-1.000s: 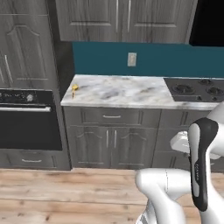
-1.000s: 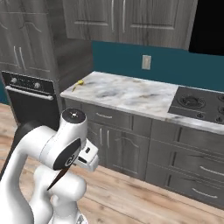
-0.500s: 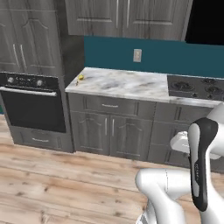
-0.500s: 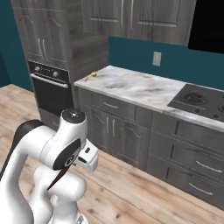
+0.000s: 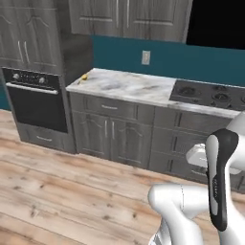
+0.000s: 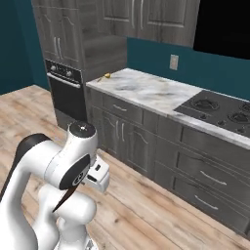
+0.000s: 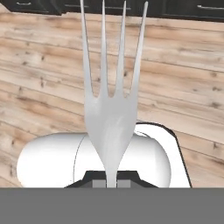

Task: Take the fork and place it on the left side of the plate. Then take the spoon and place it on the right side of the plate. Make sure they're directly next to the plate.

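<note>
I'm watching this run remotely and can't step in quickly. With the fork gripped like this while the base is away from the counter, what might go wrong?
1. The gripper pinches the fork low on its neck, tines far out, so it may swivel or slip.
2. The tines are over the wooden floor; a dropped fork lands there.
3. A small yellow item lies at the counter corner.

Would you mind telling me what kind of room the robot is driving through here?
A rendered home kitchen, it seems: a built-in black wall oven, a white marble countertop over grey cabinets, and a black gas cooktop against a teal backsplash.
</note>
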